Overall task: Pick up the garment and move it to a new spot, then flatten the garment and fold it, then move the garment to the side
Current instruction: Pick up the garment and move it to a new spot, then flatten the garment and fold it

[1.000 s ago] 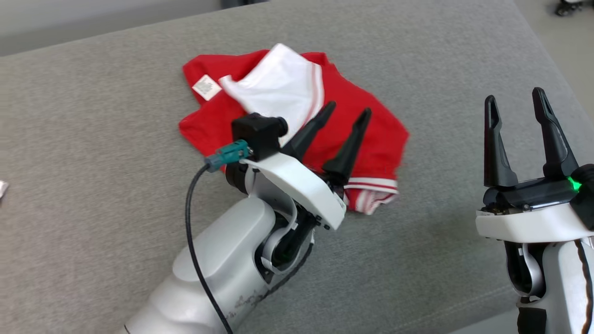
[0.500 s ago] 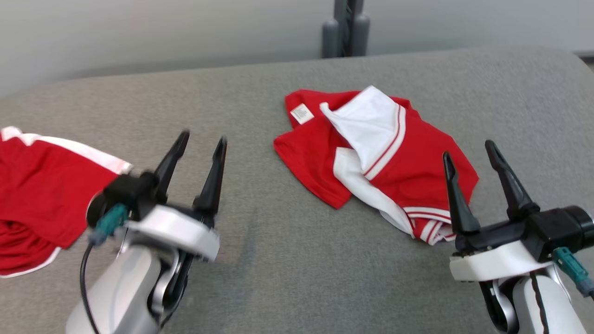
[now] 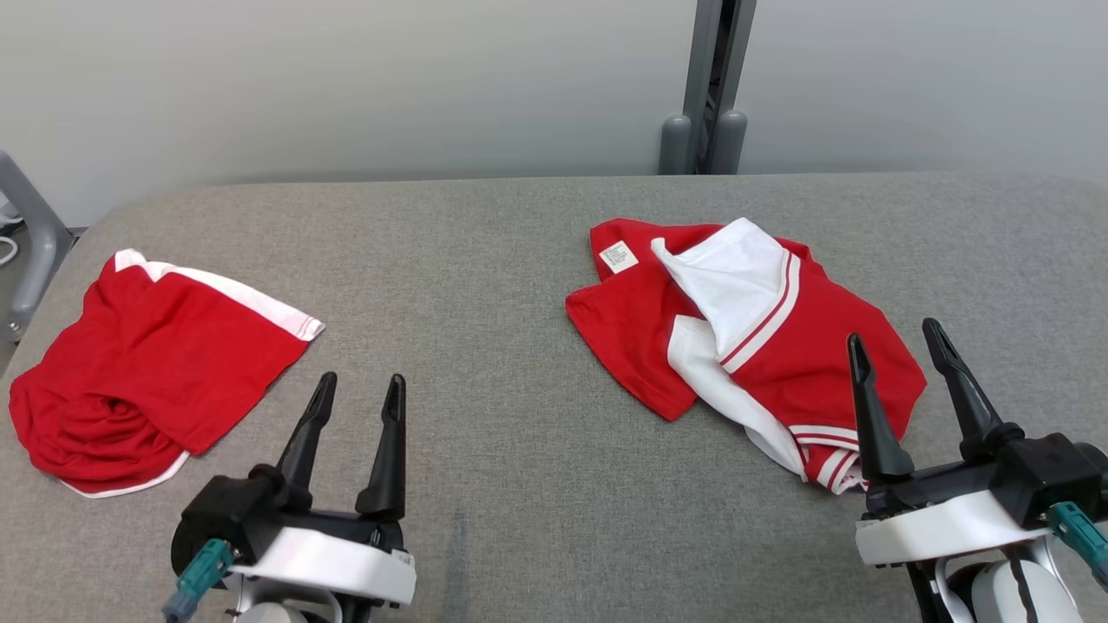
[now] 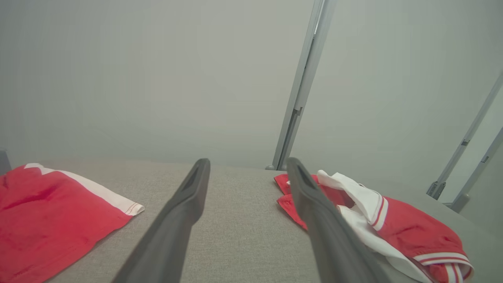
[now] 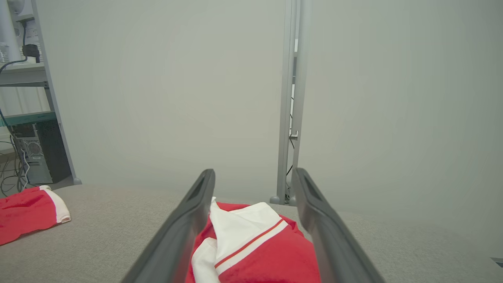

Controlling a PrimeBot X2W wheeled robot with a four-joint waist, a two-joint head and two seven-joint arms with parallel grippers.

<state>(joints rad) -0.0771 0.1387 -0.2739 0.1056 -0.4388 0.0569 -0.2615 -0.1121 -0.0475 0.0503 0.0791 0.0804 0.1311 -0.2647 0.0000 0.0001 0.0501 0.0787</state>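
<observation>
Garment (image 3: 822, 337), red w/ white panels, lies rumpled on the grey padded table (image 3: 485, 260) at approx 3 o'clock in head view. A white label (image 3: 616, 256) shows at its far-left corner. A 2nd red garment (image 3: 147, 363) sits at 9 o'clock, well apart, w/ bare grey cloth btwn the two. A metal post (image 3: 710, 86) stands behind the table at 1 o'clock against a pale wall (image 3: 346, 86). A grey frame leg (image 3: 30, 234) shows at 10 o'clock, off the table's left end.

L gripper (image 3: 362, 378) is at 7 o'clock, jaws spread & empty, fingers pointing to 12 over bare table, nearer the 2nd red garment. R gripper (image 3: 893, 331) is at 4 o'clock, jaws wide apart, holding nothing. In head view its fingers overlap the garment's near-right edge; can't tell if they touch the cloth.

Vs 1 s ago: L gripper then hung right over the garment, fingers across the red cloth; now it's clear of it, off to the left. The camera has swung up too, so wall, post & 2nd red garment are in frame. The garment's folds look the same as 0.5 s ago. Both claws were open then, as now.
</observation>
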